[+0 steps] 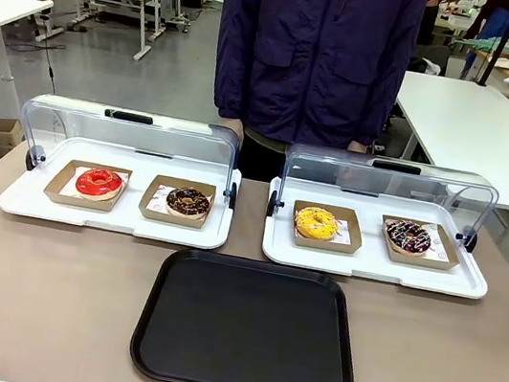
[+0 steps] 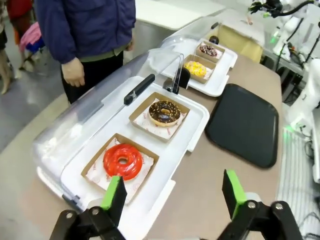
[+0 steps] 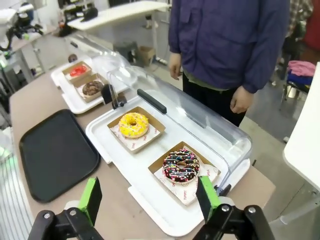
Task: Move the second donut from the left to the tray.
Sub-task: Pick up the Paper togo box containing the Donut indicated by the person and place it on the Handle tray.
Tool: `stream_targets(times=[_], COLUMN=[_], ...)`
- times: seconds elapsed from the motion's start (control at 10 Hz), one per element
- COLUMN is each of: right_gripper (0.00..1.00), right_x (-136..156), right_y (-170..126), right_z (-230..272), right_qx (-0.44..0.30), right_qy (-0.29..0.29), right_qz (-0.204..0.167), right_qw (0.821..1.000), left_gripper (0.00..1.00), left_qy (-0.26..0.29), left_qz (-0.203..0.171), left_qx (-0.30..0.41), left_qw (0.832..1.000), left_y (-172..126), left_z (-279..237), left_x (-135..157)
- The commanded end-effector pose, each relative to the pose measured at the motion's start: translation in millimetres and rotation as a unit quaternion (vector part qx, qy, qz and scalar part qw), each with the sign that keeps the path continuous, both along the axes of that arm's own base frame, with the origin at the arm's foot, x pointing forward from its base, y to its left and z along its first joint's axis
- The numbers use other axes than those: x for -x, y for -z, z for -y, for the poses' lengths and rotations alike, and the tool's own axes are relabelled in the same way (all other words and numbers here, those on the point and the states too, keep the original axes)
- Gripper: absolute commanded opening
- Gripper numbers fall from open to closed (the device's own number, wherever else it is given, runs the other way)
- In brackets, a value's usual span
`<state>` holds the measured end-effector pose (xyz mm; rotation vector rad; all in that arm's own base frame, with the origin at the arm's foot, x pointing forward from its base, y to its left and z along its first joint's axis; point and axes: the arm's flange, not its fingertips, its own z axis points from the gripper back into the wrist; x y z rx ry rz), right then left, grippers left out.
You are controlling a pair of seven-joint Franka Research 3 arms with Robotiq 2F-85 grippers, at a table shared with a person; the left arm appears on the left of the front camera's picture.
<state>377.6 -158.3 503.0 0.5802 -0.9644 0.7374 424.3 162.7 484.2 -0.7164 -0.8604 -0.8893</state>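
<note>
The second donut from the left (image 1: 188, 202) is dark chocolate with tan bits, in a brown cardboard holder on the left white display tray; it also shows as the chocolate donut (image 2: 164, 112) and, far off, the same donut (image 3: 92, 88). The black tray (image 1: 248, 327) lies empty at the table's near middle, seen again as the tray (image 2: 244, 123) and the tray (image 3: 55, 152). My left gripper (image 2: 174, 196) is open above the table edge near the red donut. My right gripper (image 3: 149, 198) is open, hovering near the sprinkled donut.
A red-glazed donut (image 1: 99, 183) shares the left display tray (image 1: 115, 217). A yellow donut (image 1: 316, 223) and a sprinkled dark donut (image 1: 408, 237) sit on the right display tray (image 1: 374, 264). Both clear domed lids are swung open at the back. A person in a dark jacket (image 1: 317, 51) stands across the table.
</note>
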Motion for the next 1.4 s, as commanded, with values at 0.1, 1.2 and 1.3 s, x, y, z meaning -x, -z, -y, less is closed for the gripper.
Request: stream_targets(times=[0.1, 1.2, 1.3], right_gripper=[1.0, 1.0, 1.0], right_x=[2.8, 1.8, 1.8], right_y=[8.4, 11.1, 11.1], right_z=[-2.2, -1.3, -1.3], right_qx=[0.0, -0.002, -0.002], right_qy=[-0.01, -0.001, -0.001], right_qz=[0.014, -0.004, -0.004], right_qw=[1.0, 1.0, 1.0], left_gripper=[1.0, 1.0, 1.0], left_qy=[0.017, 0.015, 0.015], left_qz=[0.03, 0.017, 0.017], left_qx=[0.016, 0.003, 0.003], left_qw=[0.999, 1.0, 1.0], left_y=[11.5, 19.1, 19.1], left_z=[-7.2, -4.4, -4.4], left_x=[-9.9, -10.0, -10.0])
